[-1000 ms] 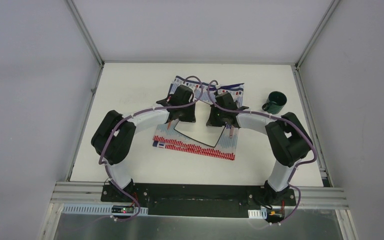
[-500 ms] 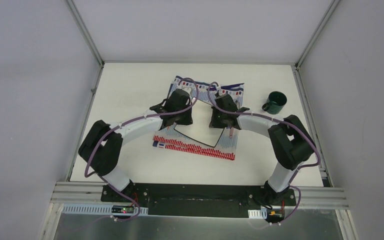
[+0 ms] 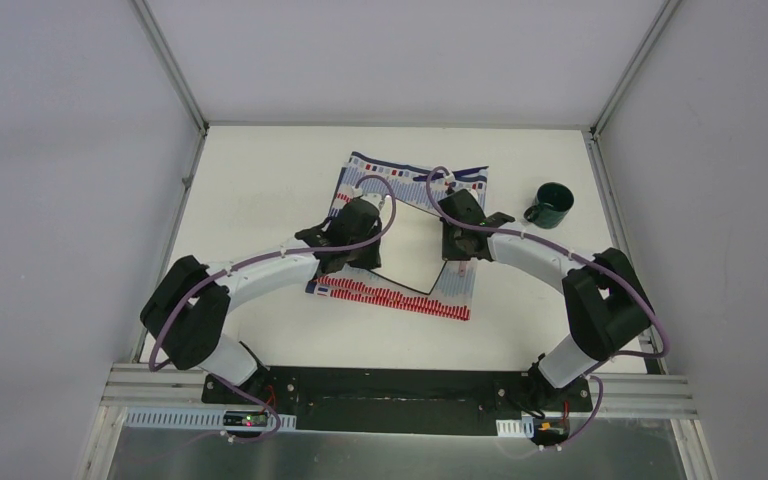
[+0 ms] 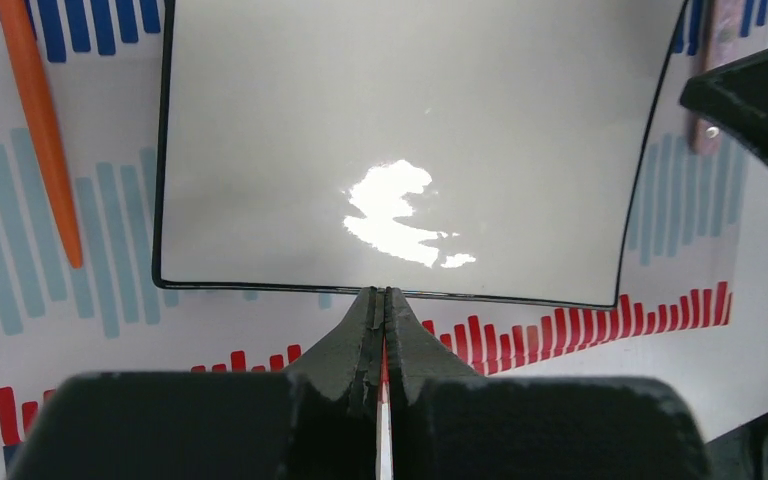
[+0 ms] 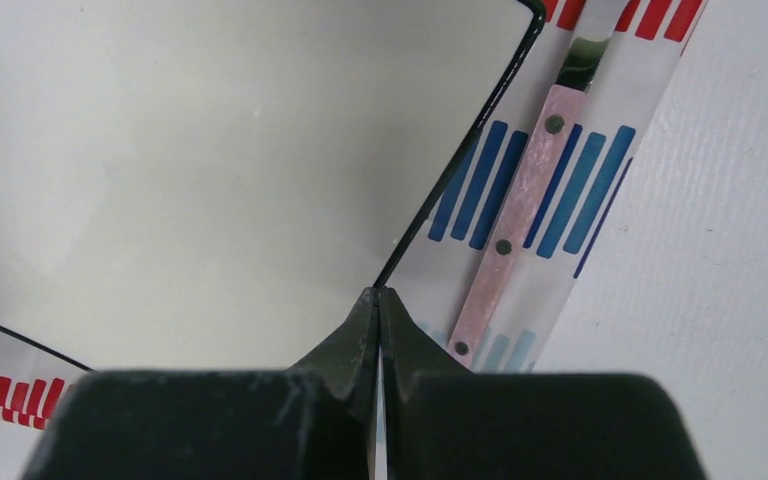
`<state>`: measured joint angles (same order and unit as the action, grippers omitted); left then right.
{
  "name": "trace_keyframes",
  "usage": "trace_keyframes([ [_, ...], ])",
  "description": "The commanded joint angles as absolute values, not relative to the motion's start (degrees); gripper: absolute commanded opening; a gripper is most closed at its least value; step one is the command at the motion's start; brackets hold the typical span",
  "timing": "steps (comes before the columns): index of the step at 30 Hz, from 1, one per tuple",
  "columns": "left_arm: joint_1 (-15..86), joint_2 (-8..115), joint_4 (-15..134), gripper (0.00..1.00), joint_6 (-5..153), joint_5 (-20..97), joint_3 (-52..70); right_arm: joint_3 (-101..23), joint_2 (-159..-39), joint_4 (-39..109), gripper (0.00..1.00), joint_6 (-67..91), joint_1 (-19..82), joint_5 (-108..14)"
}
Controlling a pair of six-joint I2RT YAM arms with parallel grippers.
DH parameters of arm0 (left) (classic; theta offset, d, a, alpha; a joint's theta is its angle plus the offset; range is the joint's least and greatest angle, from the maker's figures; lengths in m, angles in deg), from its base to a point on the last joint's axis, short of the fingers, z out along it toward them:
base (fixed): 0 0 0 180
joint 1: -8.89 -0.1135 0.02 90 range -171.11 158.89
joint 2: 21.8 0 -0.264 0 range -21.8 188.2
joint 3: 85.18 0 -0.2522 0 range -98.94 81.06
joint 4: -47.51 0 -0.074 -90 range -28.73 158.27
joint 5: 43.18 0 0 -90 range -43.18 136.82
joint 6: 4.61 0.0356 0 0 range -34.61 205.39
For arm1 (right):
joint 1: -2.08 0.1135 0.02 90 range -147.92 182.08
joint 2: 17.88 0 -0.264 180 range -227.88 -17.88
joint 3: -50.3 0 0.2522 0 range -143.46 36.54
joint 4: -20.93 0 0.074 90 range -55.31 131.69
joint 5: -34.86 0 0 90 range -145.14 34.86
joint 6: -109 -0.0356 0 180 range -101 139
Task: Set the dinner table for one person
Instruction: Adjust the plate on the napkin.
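Square white plate (image 4: 400,150) on striped placemat (image 4: 20,250) on worktop (image 3: 260,190), left fingers (image 4: 375,312) and right fingers (image 5: 371,312) pressed together, empty, by the plate's rim, green mug (image 3: 552,203) far right

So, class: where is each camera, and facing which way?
Top external: above, behind the bases, down onto the matte-white table; both arms show.
Left wrist: down at the black-rimmed white square plate; shut left gripper shows.
Right wrist: down at the plate's corner; shut right gripper shows.
Shared: both wrist views show that plate on red-blue-white striped cloth.
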<state>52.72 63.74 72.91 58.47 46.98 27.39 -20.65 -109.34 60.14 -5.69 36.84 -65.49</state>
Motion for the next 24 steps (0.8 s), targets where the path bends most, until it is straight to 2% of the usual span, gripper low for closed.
trace_keyframes([
  [1, 53.29, 64.55, 70.26, 0.0, 57.13, 48.55, 28.67, -22.17, -108.44, 61.29, 0.0, -4.61, 36.88, -68.15],
  [24, 54.98, 64.85, 68.04, 0.0, 54.92, 47.25, 32.36, -24.01, -117.59, 57.01, 0.0, -5.0, 36.97, -68.53],
])
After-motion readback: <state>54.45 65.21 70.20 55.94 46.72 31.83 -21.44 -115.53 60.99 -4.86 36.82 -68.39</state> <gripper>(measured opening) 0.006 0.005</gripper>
